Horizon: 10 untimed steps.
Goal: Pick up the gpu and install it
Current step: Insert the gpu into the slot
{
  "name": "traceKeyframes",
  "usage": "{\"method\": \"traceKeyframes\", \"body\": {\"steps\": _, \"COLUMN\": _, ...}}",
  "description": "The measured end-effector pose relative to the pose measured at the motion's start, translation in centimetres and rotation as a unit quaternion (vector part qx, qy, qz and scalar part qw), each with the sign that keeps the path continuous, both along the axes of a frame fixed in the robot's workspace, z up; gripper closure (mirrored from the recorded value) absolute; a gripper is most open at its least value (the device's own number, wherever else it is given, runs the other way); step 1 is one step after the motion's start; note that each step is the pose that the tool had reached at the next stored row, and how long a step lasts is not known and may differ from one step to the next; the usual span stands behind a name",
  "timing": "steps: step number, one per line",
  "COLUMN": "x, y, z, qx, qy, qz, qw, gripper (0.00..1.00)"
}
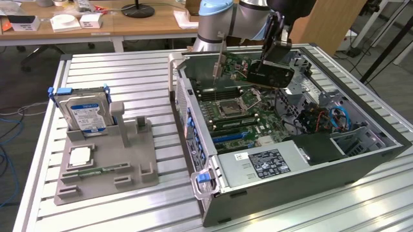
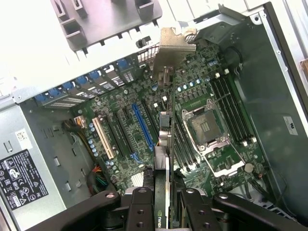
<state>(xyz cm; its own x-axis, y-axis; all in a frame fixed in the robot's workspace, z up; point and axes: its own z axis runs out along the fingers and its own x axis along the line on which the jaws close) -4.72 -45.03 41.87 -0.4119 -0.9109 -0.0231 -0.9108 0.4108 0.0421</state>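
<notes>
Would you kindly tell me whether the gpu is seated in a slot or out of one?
Out. The claw holds the gpu in the air above the motherboard, and the blue slot stands empty.

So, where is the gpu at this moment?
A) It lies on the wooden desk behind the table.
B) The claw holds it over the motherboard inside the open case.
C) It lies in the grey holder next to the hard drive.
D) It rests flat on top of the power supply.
B: the claw is closed on the gpu, which hangs tilted over the motherboard within the open case.
</notes>
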Motion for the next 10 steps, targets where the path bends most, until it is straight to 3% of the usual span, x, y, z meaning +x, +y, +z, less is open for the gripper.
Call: {"method": "traceKeyframes", "body": {"steps": 10, "x": 0.0, "y": 0.0, "z": 0.0, "qx": 0.0, "qy": 0.0, "qz": 0.006, "qw": 1.0, "gripper": 0.74}}
